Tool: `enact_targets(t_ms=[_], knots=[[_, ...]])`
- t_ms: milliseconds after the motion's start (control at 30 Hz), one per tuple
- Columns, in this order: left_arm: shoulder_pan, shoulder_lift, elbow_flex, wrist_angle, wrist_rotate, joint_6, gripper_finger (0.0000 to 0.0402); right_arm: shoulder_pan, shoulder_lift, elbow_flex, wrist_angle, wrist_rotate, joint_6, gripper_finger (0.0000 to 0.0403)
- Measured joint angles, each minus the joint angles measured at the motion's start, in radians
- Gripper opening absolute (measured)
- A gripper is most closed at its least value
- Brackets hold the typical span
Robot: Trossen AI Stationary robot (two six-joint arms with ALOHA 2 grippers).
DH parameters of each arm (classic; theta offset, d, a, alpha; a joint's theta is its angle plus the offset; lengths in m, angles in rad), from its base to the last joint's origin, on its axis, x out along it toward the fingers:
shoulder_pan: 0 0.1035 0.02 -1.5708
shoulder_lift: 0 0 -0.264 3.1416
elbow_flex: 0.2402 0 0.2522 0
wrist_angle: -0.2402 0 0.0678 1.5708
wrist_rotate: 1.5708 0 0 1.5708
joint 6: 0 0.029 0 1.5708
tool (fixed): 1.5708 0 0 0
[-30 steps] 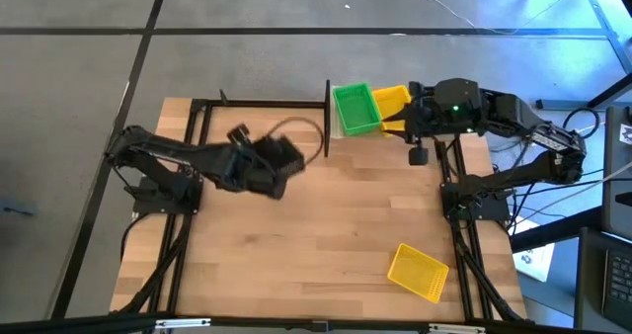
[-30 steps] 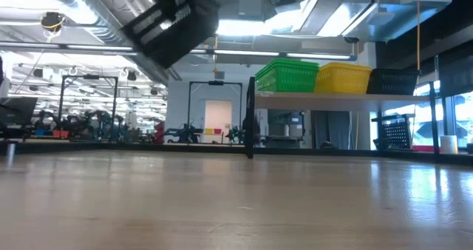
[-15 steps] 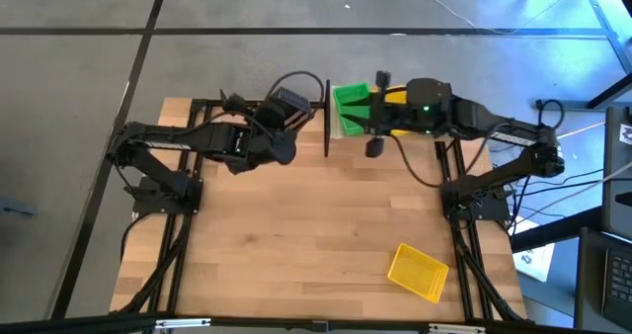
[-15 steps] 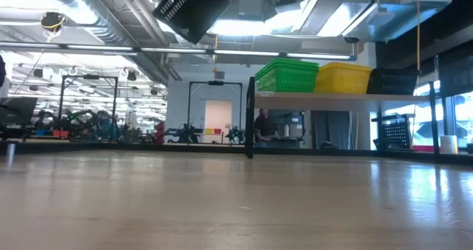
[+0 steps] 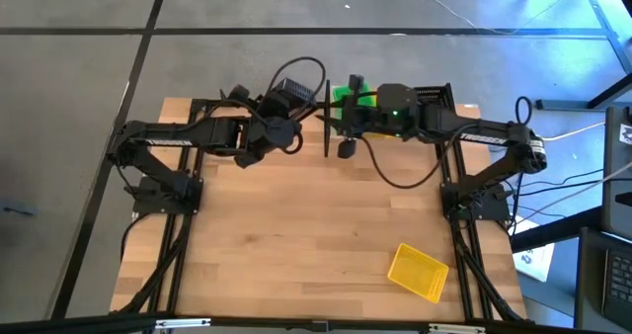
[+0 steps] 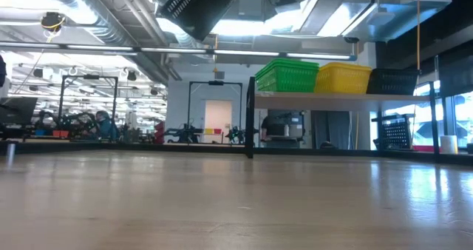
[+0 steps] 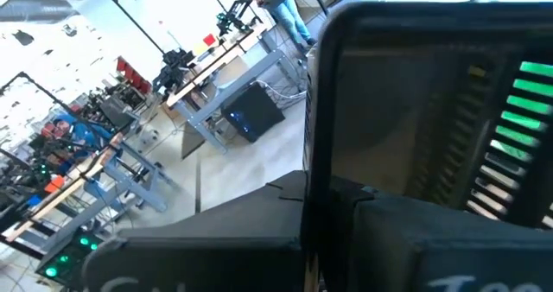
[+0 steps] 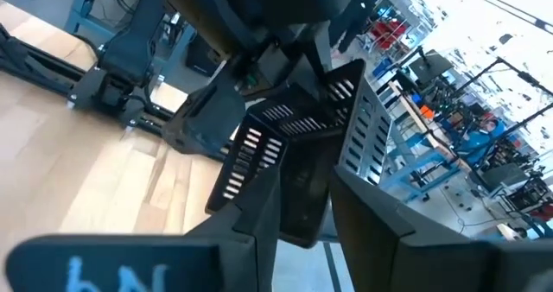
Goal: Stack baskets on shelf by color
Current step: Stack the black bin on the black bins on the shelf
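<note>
A black basket [image 5: 291, 85] hangs high over the table's far side, tilted, just left of the shelf's black post [image 5: 327, 117]; in the low view this black basket [image 6: 198, 4] is near the top. My left gripper [image 5: 279, 110] is shut on it. My right gripper [image 5: 331, 112] reaches left across the shelf, open, with its fingers toward the basket's wall [image 8: 302, 154]. On the shelf board [image 6: 332, 96] stand a green basket [image 6: 287, 76], a yellow basket [image 6: 344, 78] and a black basket [image 6: 392, 80]. Another yellow basket [image 5: 418, 272] lies on the table. My left gripper [image 7: 311, 240] pinches one wall of the black basket [image 7: 311, 145] between its two fingers, which sit one on each side of that wall. The basket is lifted clear of the table and tilted. Whether my right gripper [image 8: 302, 240] touches the basket's wall cannot be told.
The shelf sits at the table's far right corner, with my right arm [image 5: 464, 126] lying across it and hiding most of its baskets from above. Bare tabletop [image 5: 316, 235] spreads across the middle and near side. A cable [image 5: 395, 176] loops below the right arm.
My left gripper has carried the black basket up and toward the far edge and the shelf's post, turning it as it went. My right gripper has swept left across the shelf toward the basket.
</note>
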Motion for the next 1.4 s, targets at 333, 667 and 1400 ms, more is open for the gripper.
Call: enact_targets(t_ms=[333,667,1400], knots=[[-0.006,0.000,0.000,0.035,0.001,0.003,0.0000,-0.003,0.054,0.000,0.045,0.004,-0.006,0.0108],[-0.028,0.000,0.000,0.045,0.007,0.005,0.0000,0.000,0.075,0.000,0.071,0.116,-0.074,0.0108],[-0.022,0.000,0.000,0.033,0.037,0.005,0.0000,0.034,0.068,0.000,0.101,0.105,-0.117,0.0108]])
